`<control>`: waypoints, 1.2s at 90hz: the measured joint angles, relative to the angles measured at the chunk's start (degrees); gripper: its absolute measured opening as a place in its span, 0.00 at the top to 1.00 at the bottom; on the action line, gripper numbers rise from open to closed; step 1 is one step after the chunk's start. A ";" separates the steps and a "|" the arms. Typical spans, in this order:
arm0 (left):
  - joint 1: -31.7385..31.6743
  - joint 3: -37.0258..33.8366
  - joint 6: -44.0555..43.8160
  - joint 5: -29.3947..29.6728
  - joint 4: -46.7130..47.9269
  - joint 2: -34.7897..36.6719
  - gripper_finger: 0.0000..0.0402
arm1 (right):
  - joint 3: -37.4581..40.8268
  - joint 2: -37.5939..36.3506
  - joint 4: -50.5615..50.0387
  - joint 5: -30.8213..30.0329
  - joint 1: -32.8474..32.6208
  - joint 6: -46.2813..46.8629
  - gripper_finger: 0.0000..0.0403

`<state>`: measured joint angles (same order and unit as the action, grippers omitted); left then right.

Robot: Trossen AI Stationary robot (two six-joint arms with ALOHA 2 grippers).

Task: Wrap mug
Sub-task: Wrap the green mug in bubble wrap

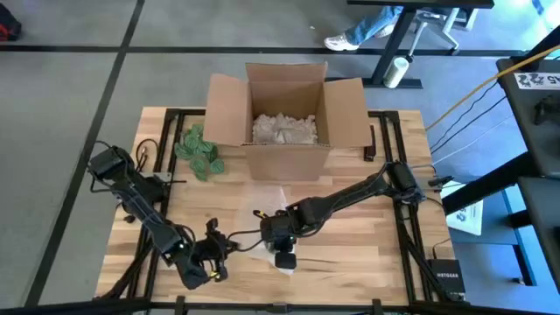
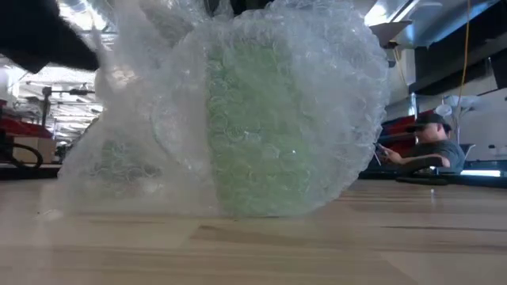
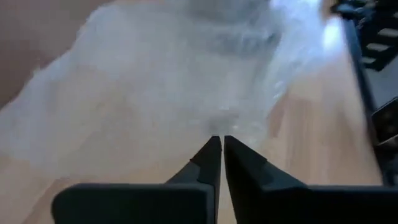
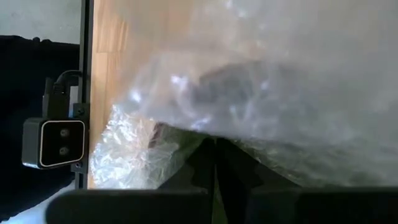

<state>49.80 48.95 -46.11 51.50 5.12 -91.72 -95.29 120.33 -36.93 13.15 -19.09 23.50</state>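
On the wooden table [image 1: 367,254], the far cardboard box [image 1: 284,114] holds crumpled paper [image 1: 284,129]; only my right gripper pinches bubble wrap [image 2: 238,119]; the left is empty.

Robotics lab: framed wooden table [image 1: 350,241], grey carpet, seated person [image 2: 432,142] behind.

The mug [image 2: 265,119] shows only as a green blur inside bubble wrap [image 2: 142,158].

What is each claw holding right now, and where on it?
Only the right claw pinches the bubble wrap, on a fold; the left claw holds nothing.
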 joint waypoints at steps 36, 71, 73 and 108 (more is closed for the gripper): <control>-5.29 0.02 20.40 -2.36 -17.41 0.00 1.00 | 0.00 -0.02 0.18 -0.09 0.00 -0.01 1.00; -1.31 0.04 19.98 6.30 -18.04 0.63 1.00 | 0.00 -0.02 -0.04 -1.53 -0.02 -0.03 1.00; -1.31 0.16 20.19 6.32 -18.01 0.63 1.00 | 0.00 -0.02 -0.04 -1.63 -0.02 -0.01 1.00; -5.50 0.66 18.48 -0.35 -17.54 0.66 1.00 | 0.00 -0.04 2.59 -2.00 -0.02 -1.46 0.98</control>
<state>44.30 49.60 -27.64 51.16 -12.43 -91.07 -95.29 120.29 -34.33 11.15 -19.11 22.04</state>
